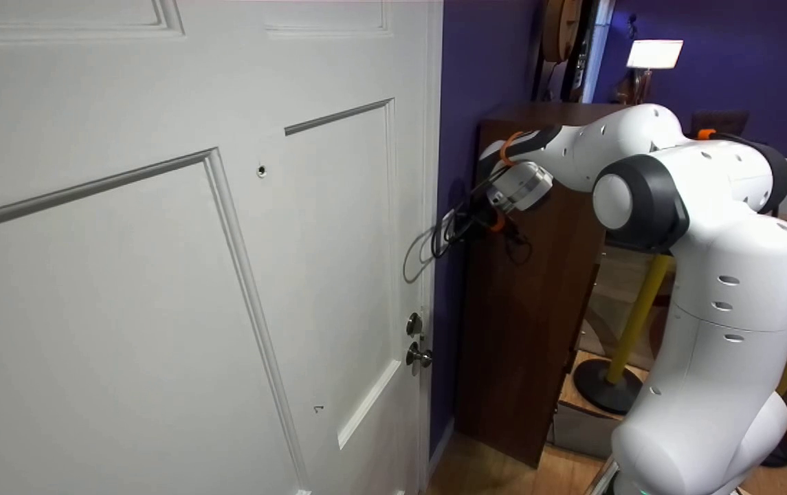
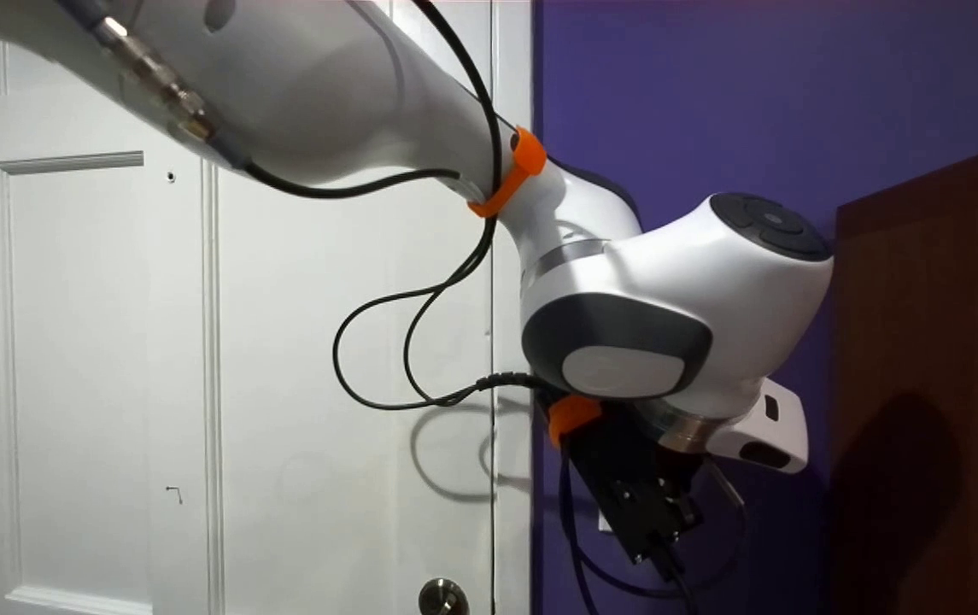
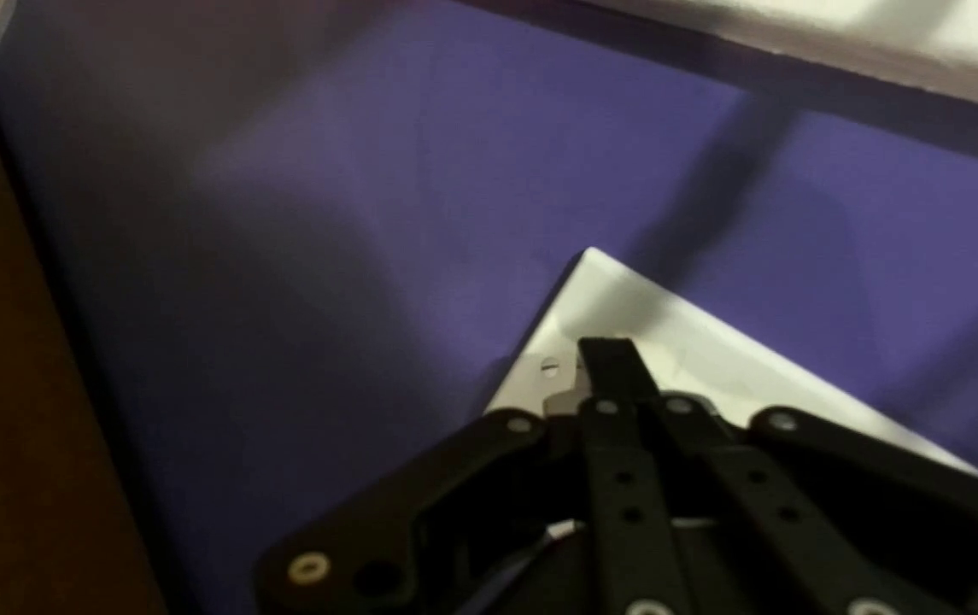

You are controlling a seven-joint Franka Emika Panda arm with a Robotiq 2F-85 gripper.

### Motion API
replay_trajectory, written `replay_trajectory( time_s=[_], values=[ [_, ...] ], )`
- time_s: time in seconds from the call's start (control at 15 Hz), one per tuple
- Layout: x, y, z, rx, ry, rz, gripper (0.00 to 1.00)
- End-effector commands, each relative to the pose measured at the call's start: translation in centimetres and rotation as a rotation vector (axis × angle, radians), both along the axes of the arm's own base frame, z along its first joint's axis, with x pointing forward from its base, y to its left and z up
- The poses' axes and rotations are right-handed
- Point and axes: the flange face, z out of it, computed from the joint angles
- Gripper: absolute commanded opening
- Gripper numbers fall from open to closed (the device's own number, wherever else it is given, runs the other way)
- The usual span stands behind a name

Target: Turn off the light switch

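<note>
on the purple wall [image 1: 489, 62] between the white door [image 1: 180, 275] and the brown cabinet [image 1: 530, 309], we find the light switch [image 3: 736, 367], one end of it partly covered by our tool [image 3: 625, 376], whose fingers [image 3: 612, 367] lie tight together with nothing seen between them. we judge the plate fixed fast to the wall, stiff and smooth, so a fingertip could skid and a hard shove might crack it. we would seek no grip on it, only lay the joined tips against the switch's moving part and nudge lightly; we cannot make that part out behind the tool. the plate is plain white, partly shaded, flat and straight-edged, slanting across the wrist view, with one square corner bare and a slotted screw head [image 3: 549, 367] near its visible end. whether the tips touch it, we cannot tell.
</note>
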Motion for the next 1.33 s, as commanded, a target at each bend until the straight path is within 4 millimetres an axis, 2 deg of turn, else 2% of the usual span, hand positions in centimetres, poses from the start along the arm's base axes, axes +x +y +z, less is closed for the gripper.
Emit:
replay_trajectory(
  time_s=[0.0,0.87,1.27],
  values=[
    [0.5,-0.2,0.2,0.033,-0.035,0.028,0.00],
    [0.5,1.1,0.2,0.058,-0.028,0.057,0.00],
    [-0.4,-0.2,0.3,-0.017,0.053,0.062,0.00]
  ],
)
